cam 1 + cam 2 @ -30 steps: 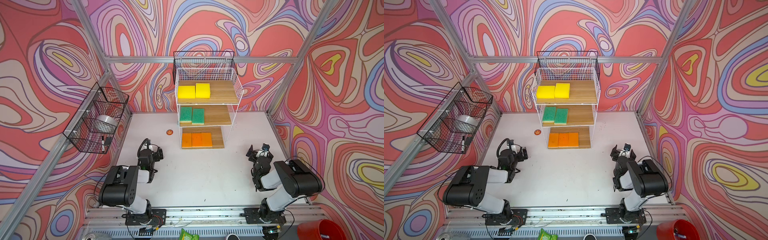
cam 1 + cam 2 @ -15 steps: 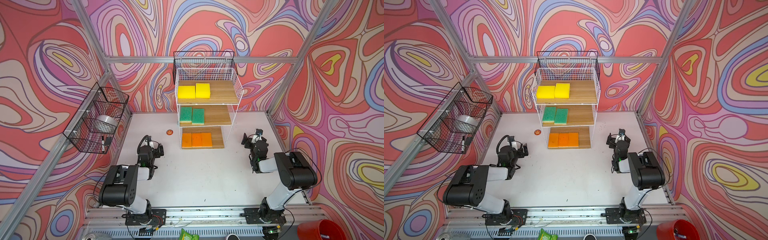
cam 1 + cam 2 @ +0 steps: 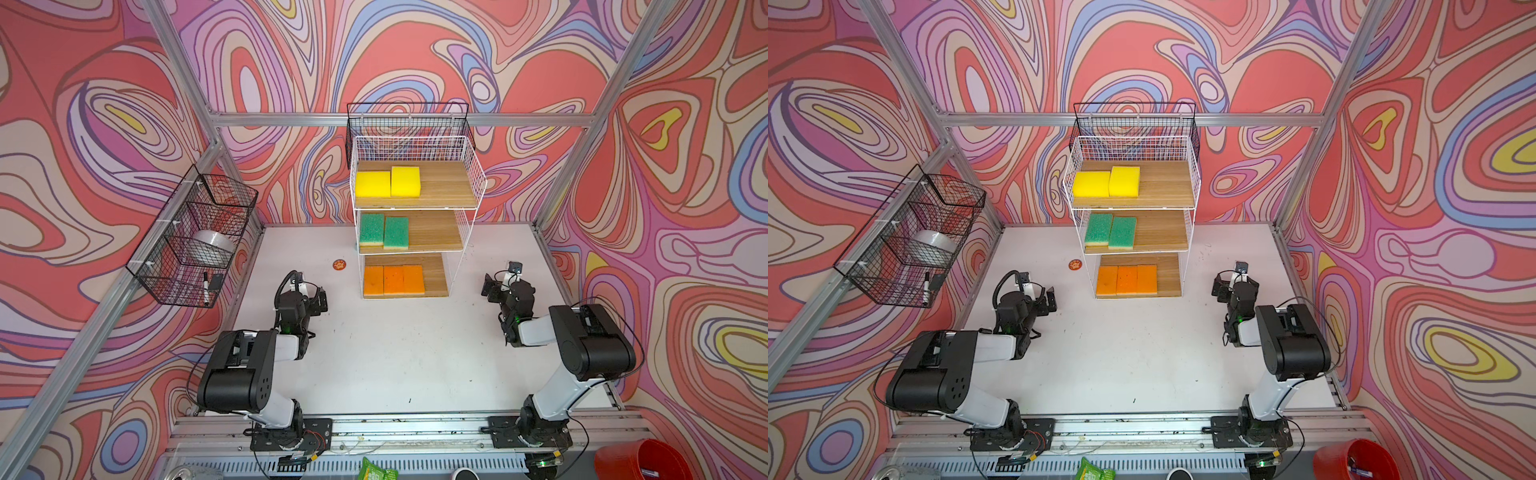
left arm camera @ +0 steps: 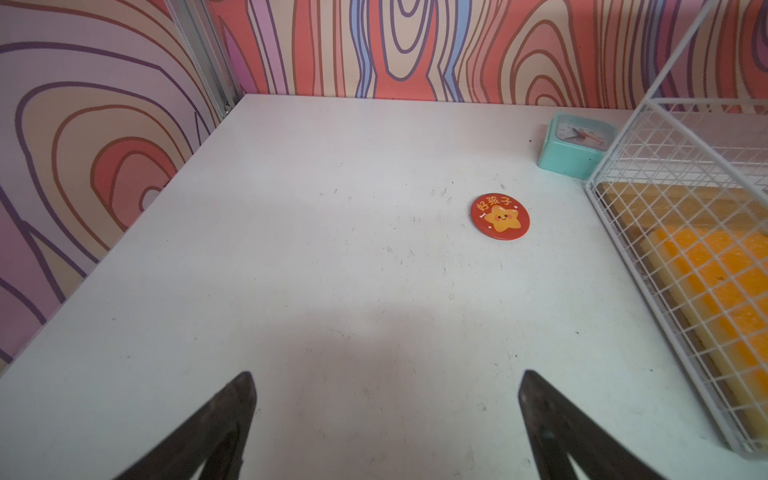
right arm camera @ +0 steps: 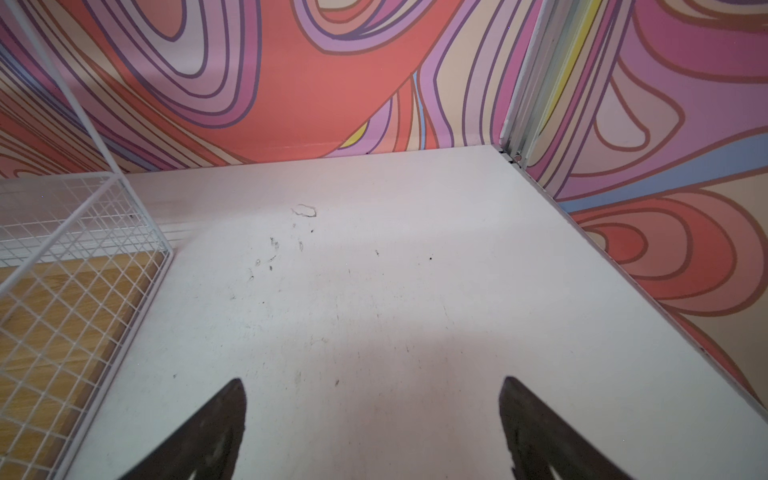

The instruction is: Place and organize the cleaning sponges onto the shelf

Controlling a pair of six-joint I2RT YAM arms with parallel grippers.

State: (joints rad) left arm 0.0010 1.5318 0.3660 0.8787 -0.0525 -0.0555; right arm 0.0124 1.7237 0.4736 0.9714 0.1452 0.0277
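The shelf (image 3: 478, 178) (image 3: 1192, 174) stands at the back middle of the table in both top views. Two yellow cleaning sponges (image 3: 386, 183) lie side by side on its top board, two green ones (image 3: 383, 230) on the middle board, three orange ones (image 3: 393, 280) in a row on the bottom board. My left gripper (image 3: 319, 297) (image 4: 386, 378) hovers open over bare table, left of the shelf. My right gripper (image 3: 490, 286) (image 5: 374, 384) hovers open to its right. An orange sponge (image 4: 715, 291) shows through the mesh.
A small round orange disc (image 3: 339, 264) (image 4: 500, 216) lies on the table left of the shelf, and a teal clock (image 4: 575, 145) stands by its back corner. Black wire baskets (image 3: 195, 241) hang on the left wall, another (image 3: 407, 124) hangs behind the shelf.
My right arm reached away from its base toward the shelf's right side, then held. The left gripper edged slightly forward. Both stayed open and the sponges have not moved.
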